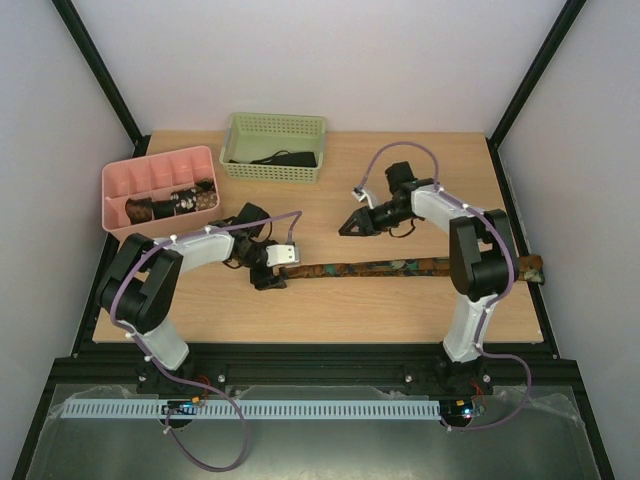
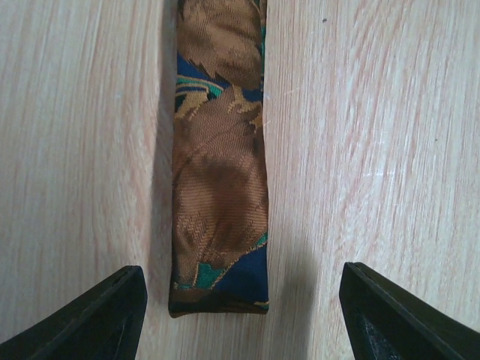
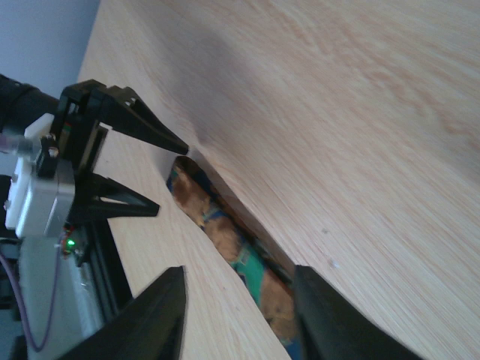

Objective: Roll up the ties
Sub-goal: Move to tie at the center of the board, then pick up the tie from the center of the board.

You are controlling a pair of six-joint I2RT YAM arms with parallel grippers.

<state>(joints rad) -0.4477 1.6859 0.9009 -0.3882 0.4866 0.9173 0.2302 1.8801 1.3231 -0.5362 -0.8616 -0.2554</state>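
Observation:
A flat tie (image 1: 400,267), brown with orange, green and blue patches, lies across the table from the middle to the right edge. My left gripper (image 1: 274,276) is open at its left end. In the left wrist view the tie's end (image 2: 219,225) lies between the two wide-apart fingers (image 2: 105,315) and touches neither. My right gripper (image 1: 345,229) is open and empty, above the table behind the tie. The right wrist view shows the tie (image 3: 225,240) between its own fingers (image 3: 150,322), with the left gripper (image 3: 171,180) at the strip's far end.
A pink divided tray (image 1: 125,180) at the back left holds rolled ties (image 1: 172,205). A green basket (image 1: 240,135) at the back middle holds a dark tie (image 1: 285,158). The tie's right end hangs over the table's right edge (image 1: 535,268).

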